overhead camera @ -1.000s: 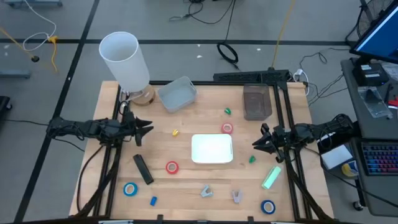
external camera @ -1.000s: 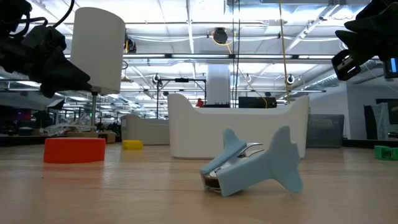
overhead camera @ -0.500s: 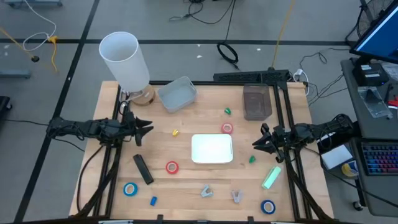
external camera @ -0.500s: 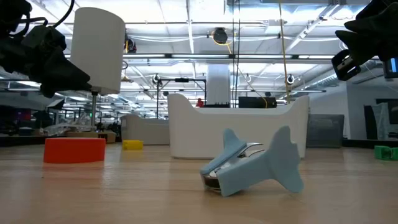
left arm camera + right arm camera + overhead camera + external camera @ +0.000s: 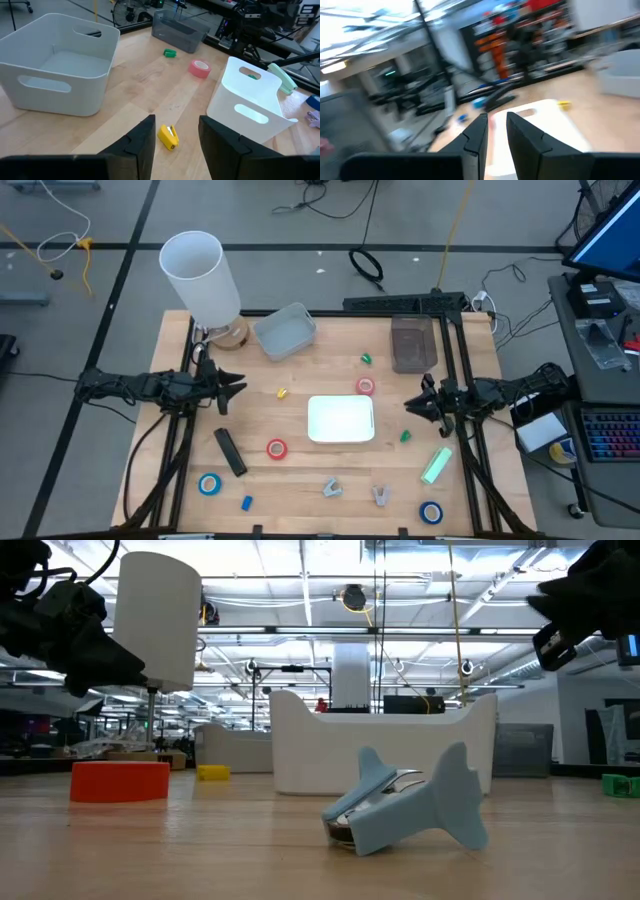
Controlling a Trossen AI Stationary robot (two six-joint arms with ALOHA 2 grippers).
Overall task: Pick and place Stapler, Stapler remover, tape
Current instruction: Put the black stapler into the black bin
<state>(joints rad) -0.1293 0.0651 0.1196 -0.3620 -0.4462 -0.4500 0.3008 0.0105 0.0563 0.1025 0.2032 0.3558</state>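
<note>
High view: left gripper [image 5: 238,388] hovers parted over bare wood; right gripper [image 5: 411,408] hovers slightly parted beside the smooth white bin [image 5: 341,420]; ring-shaped red tape [image 5: 276,448] lies flat.

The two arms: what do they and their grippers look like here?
Both arms are black and jointed, with dark cables alongside. The left gripper and right gripper each end in two dark, flat, tapering fingers. No markings are visible.

Central bin [image 5: 341,419] between two tape rolls [image 5: 365,386] [image 5: 276,448]; stapler [image 5: 230,451] left; stapler removers [image 5: 331,488] in front
</note>
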